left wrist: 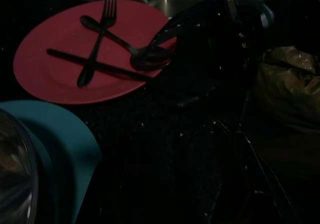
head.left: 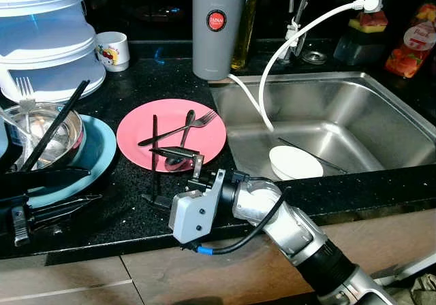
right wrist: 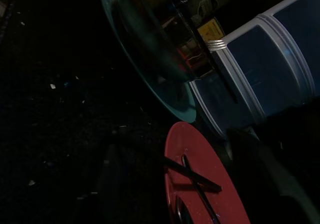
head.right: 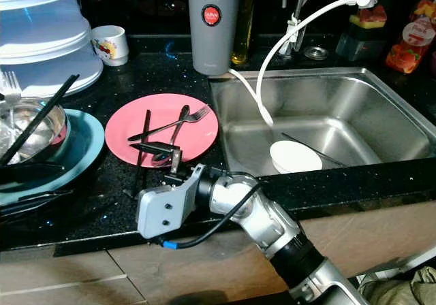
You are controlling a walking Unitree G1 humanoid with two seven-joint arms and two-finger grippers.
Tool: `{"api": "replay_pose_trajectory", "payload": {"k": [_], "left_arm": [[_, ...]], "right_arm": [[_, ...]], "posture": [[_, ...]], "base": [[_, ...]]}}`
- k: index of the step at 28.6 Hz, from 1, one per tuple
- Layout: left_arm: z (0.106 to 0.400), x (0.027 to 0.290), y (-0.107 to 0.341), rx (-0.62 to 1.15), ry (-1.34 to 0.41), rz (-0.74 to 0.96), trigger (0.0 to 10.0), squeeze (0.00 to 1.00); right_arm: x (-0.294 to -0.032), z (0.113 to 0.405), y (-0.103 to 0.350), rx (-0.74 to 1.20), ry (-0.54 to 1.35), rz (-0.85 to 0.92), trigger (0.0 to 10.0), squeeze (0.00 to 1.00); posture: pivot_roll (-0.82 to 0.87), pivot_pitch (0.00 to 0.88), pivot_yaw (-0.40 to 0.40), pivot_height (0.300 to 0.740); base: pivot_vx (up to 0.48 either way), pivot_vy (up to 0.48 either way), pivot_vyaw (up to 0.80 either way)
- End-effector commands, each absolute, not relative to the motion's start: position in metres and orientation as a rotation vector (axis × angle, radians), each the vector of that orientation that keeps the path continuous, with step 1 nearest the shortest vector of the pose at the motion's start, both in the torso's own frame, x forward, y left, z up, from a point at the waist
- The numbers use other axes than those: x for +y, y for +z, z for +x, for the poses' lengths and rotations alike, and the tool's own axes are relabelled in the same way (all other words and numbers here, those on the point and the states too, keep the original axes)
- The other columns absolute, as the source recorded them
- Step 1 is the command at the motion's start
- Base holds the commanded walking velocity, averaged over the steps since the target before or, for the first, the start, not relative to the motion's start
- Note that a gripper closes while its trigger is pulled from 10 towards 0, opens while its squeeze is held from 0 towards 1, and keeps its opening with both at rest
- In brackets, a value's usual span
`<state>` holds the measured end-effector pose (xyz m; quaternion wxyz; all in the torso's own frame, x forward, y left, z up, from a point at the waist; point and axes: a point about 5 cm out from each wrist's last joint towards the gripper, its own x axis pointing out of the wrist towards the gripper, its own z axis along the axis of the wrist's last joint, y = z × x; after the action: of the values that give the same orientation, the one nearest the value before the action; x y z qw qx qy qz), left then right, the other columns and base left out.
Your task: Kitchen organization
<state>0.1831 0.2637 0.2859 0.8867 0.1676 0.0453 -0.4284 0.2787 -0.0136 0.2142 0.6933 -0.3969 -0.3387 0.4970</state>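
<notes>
Pink plate (head.left: 170, 133) on black counter (head.left: 129, 216) beside sink (head.left: 327, 124), holding dark fork (head.left: 178, 129), spoon (head.left: 182, 141). Right gripper (head.left: 158, 175) fingers released at plate's near edge. Left gripper fingers: cannot tell. Grey canister (head.left: 218, 26) label reads "JAPAN".

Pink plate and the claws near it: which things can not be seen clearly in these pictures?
- Right claw at the pink plate: its grip is too dark to judge in the wrist views only.
- Spoon bowl: partly covered by that claw.
- Left claw: cut by the left eye view's edge.
- Steel bowl contents: unclear.
</notes>
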Motion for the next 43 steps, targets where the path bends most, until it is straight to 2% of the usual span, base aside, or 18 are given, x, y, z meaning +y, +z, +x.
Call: {"api": "replay_pose_trajectory", "payload": {"k": [1,2,4,5,20,23,24,25,27,28,34,37,40,42,43], "left_arm": [[0.18,0.262,0.29,0.111,-0.905,0.374,10.0,0.0],[0.179,0.262,0.29,0.114,-0.905,0.374,10.0,0.0],[0.179,0.262,0.29,0.117,-0.907,0.374,10.0,0.0],[0.179,0.262,0.29,0.119,-0.907,0.374,10.0,0.0],[0.178,0.263,0.291,0.108,-0.902,0.378,10.0,0.0],[0.179,0.264,0.291,0.099,-0.89,0.388,10.0,0.0],[0.179,0.264,0.292,0.094,-0.885,0.392,10.0,0.0],[0.179,0.265,0.292,0.088,-0.881,0.395,10.0,0.0],[0.18,0.265,0.293,0.084,-0.879,0.396,10.0,0.0],[0.18,0.265,0.293,0.08,-0.878,0.396,10.0,0.0],[0.181,0.264,0.295,0.07,-0.878,0.401,10.0,0.0],[0.182,0.262,0.297,0.056,-0.892,0.398,10.0,0.0],[0.183,0.261,0.298,0.05,-0.903,0.395,10.0,0.0],[0.185,0.256,0.301,0.03,-0.924,0.394,10.0,0.0],[0.185,0.256,0.301,0.03,-0.924,0.394,10.0,0.0]], "right_arm": [[-0.013,0.277,0.213,-0.759,1.133,-0.874,2.3,0.0],[-0.012,0.277,0.212,-0.76,1.136,-0.875,2.0,0.0],[-0.012,0.277,0.211,-0.758,1.141,-0.876,0.4,0.0],[-0.012,0.277,0.211,-0.759,1.143,-0.877,0.1,0.0],[-0.012,0.278,0.212,-0.77,1.138,-0.863,0.0,0.0],[-0.012,0.279,0.216,-0.787,1.116,-0.832,0.5,0.0],[-0.012,0.28,0.218,-0.79,1.102,-0.807,0.7,0.0],[-0.012,0.282,0.225,-0.799,1.069,-0.761,0.4,0.0],[-0.012,0.283,0.229,-0.804,1.047,-0.729,0.4,0.0],[-0.013,0.286,0.235,-0.813,1.011,-0.697,0.0,0.0],[-0.02,0.298,0.256,-0.827,0.886,-0.545,0.0,0.0],[-0.034,0.308,0.277,-0.83,0.771,-0.391,0.0,0.0],[-0.04,0.311,0.284,-0.827,0.731,-0.334,0.0,0.0],[-0.058,0.319,0.302,-0.823,0.644,-0.231,0.0,0.0],[-0.058,0.319,0.302,-0.823,0.644,-0.231,0.0,0.0]], "posture": [[0.06,0.129,-0.059,0.74],[0.06,0.129,-0.059,0.74],[0.06,0.129,-0.061,0.74],[0.06,0.128,-0.061,0.74],[0.06,0.129,-0.062,0.74],[0.06,0.13,-0.064,0.74],[0.06,0.13,-0.064,0.74],[0.06,0.13,-0.064,0.74],[0.06,0.13,-0.064,0.74],[0.06,0.129,-0.062,0.74],[0.06,0.129,-0.062,0.74],[0.06,0.128,-0.058,0.74],[0.06,0.128,-0.058,0.74],[0.06,0.123,-0.057,0.74],[0.06,0.123,-0.057,0.74]], "base": [[0.0,0.0,0.0],[0.0,0.0,0.0],[0.0,0.0,0.0],[0.0,0.0,0.0],[0.0,0.0,0.0],[0.0,0.0,0.0],[0.0,0.0,0.0],[0.0,0.0,0.0],[0.0,0.0,0.0],[0.0,0.0,0.0],[0.0,0.0,0.0],[0.0,0.0,0.0],[0.0,0.0,0.0],[0.0,0.0,0.0],[0.0,0.0,0.0]]}}
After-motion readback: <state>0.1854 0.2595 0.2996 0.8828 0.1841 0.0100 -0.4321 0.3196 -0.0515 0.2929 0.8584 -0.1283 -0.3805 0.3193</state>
